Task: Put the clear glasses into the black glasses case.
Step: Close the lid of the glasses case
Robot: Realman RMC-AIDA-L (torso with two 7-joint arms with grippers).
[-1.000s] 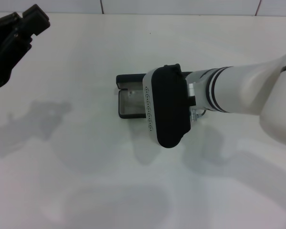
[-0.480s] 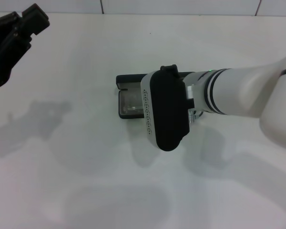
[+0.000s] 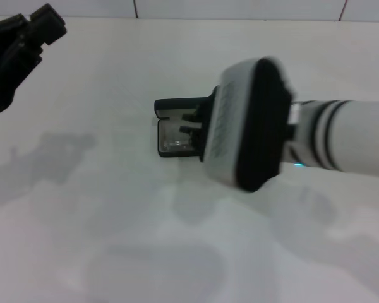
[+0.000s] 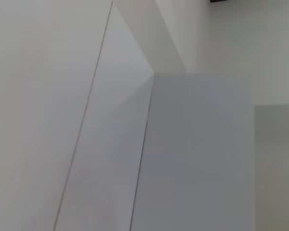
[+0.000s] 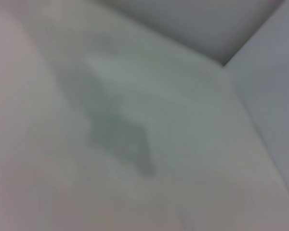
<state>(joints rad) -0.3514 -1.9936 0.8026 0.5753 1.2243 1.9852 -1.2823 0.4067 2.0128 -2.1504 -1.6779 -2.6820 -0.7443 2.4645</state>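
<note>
While the right gripper point(image 3: 188, 122) hovers nearly closed, the clear glasses point(image 3: 177, 142) lie beneath it.

The right arm point(image 3: 354, 136) is a thick white tube with two dark rings around it near the wrist and a tiny blue-green light glowing under it. At its end sits a big rounded block point(image 3: 246, 123) that is black on the back and pale grey on the side, with a row of small dots along the grey part, and short black fingers point(image 3: 188, 121) stick out from it. The left gripper point(image 3: 19, 53) is all black and chunky, made of blocky pieces with square ends.
</note>
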